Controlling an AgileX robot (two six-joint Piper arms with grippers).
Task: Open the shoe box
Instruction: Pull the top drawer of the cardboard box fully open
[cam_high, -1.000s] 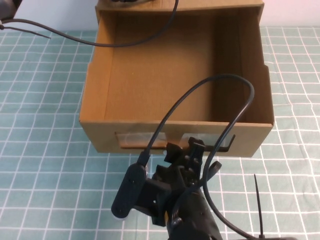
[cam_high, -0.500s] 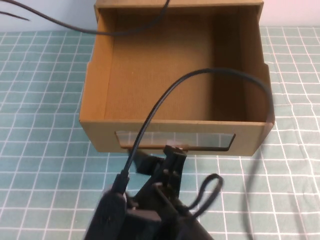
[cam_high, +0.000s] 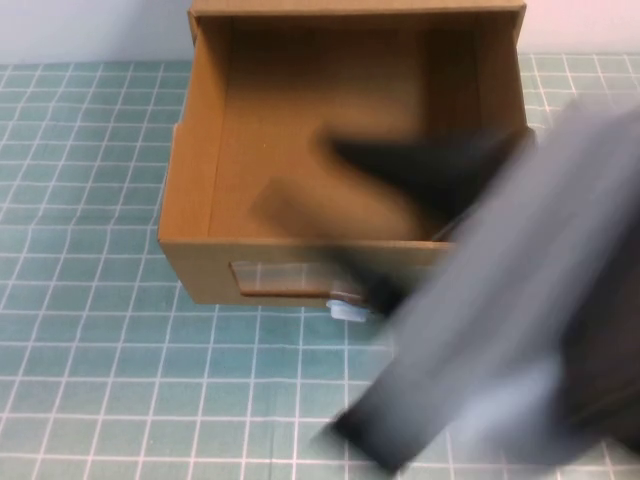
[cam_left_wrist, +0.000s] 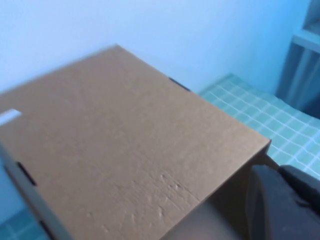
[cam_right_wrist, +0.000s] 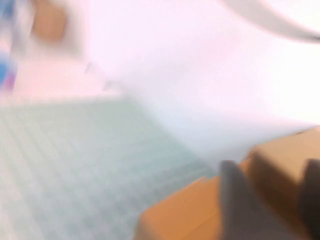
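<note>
The brown cardboard shoe box (cam_high: 188, 200) stands open at the table's far middle, its inside bare. Its lid (cam_high: 350, 8) rises at the back edge. My right arm is a grey motion blur across the right of the high view. Its right gripper (cam_high: 400, 165) is a dark smear over the box's inside. In the right wrist view the right gripper (cam_right_wrist: 272, 200) is open, both dark fingers (cam_right_wrist: 235, 205) apart, cardboard behind them. The left wrist view looks along the lid (cam_left_wrist: 125, 150). Of my left gripper both dark fingers show, at the lid's edge.
A green-and-white checked cloth (cam_high: 90, 350) covers the table around the box. The box's near wall has a clear window (cam_high: 280, 277), and a small pale scrap (cam_high: 345, 310) hangs at its lower edge. A white wall stands behind the box.
My right arm has swung fast from just in front of the box's near wall up and over the box's right half. The black cables have left the view. The box has stayed put.
</note>
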